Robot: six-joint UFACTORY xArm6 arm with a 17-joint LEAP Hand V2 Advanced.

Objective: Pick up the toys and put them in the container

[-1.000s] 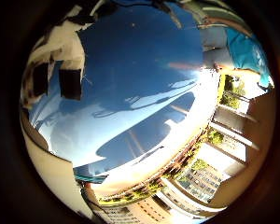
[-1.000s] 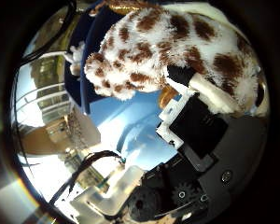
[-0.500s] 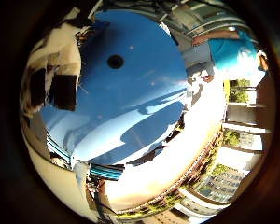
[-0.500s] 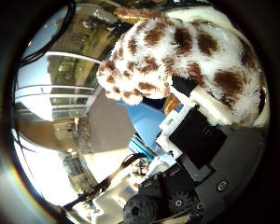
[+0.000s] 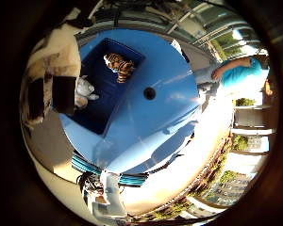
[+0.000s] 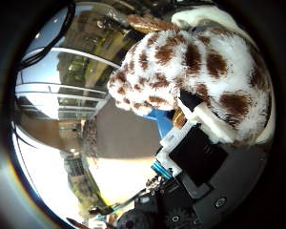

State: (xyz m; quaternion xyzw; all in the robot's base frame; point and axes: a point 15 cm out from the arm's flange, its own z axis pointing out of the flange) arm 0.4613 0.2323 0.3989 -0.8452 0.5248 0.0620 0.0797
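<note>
My right hand (image 6: 194, 151) is shut on a white plush toy with brown spots (image 6: 193, 69), which fills much of the thumb side palm view and lies close to the palm. In the little finger side palm view the same plush (image 5: 49, 55) shows at the edge beside a black finger (image 5: 64, 95). A dark blue container (image 5: 106, 89) stands on a round blue table (image 5: 165, 118) below the hand. In it lie an orange striped toy (image 5: 119, 66) and a small white toy (image 5: 85, 91).
The table has a dark hole (image 5: 149, 93) at its middle. A person in a teal top (image 5: 238, 72) is beside the table's far rim. Striped cloth (image 5: 102, 169) hangs at the table's edge. Railings (image 6: 62, 93) and paving (image 6: 119, 138) surround it.
The view has swung over the table, and the blue container with its two toys has come into sight. The spotted plush stays held in my hand.
</note>
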